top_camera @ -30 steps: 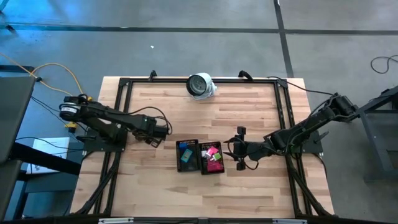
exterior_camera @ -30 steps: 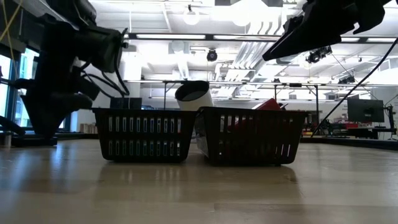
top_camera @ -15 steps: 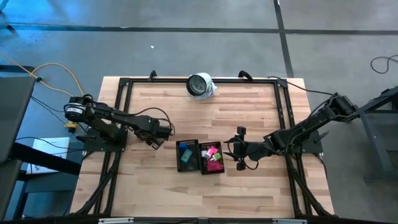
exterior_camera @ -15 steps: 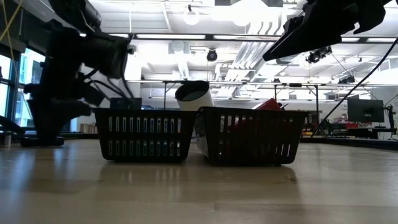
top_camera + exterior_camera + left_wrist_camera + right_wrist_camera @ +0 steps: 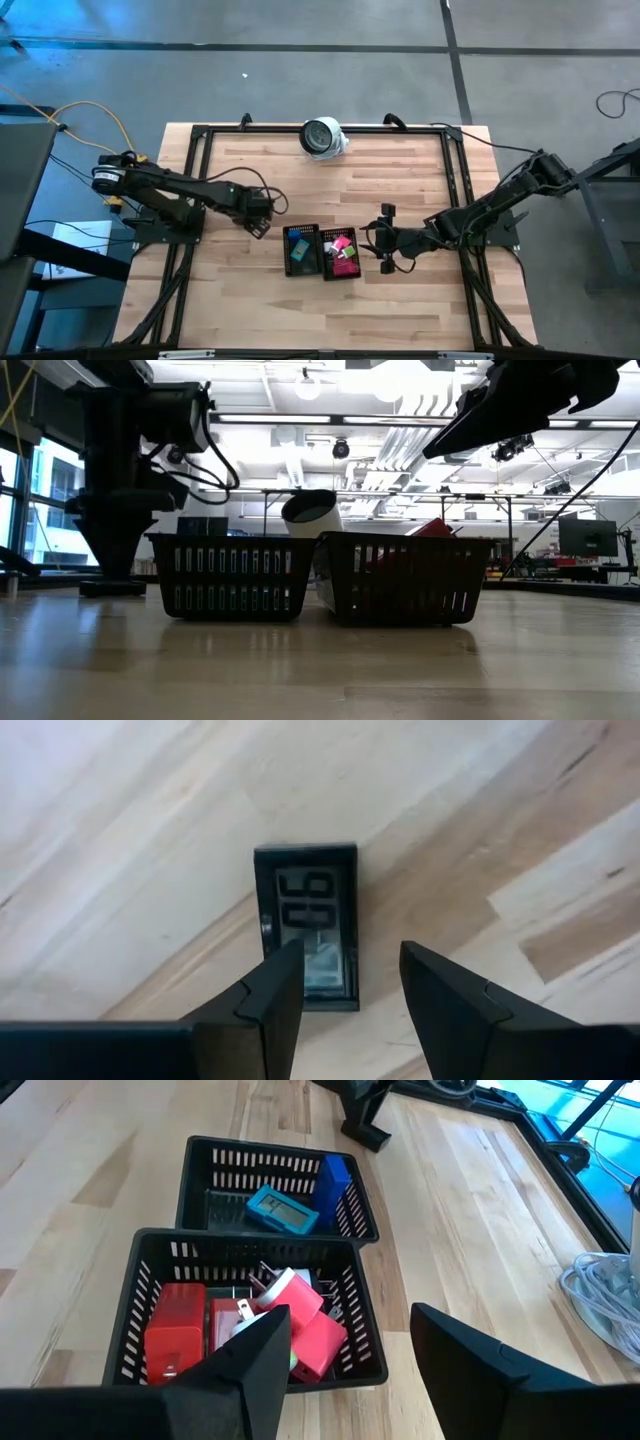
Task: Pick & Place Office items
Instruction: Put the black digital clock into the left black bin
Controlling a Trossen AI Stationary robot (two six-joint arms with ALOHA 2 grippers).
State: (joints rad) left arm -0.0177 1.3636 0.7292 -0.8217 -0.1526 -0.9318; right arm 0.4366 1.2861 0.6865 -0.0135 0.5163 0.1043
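Two black mesh trays stand side by side at the table's middle near side. The left tray (image 5: 287, 235) holds blue office items (image 5: 283, 1208). The right tray (image 5: 357, 262) holds red (image 5: 180, 1330), pink (image 5: 318, 1335) and white ones. Left of the trays, my left gripper (image 5: 262, 220) points down, open. Its fingers (image 5: 275, 975) stand over a small black piece with a digit display (image 5: 306, 920) that lies flat on the wood. My right gripper (image 5: 385, 240) hangs open, slanting down, just right of the right tray.
A large round white-and-grey object (image 5: 322, 137) lies at the table's far edge, middle. A black frame rail (image 5: 200, 135) runs round the tabletop. Bare wood stretches between the trays and the far edge, and along the near edge.
My left gripper has tipped further downward and rolled about its own axis, edging slightly toward the trays. Its finger gap looks unchanged. My right arm and the trays have kept still.
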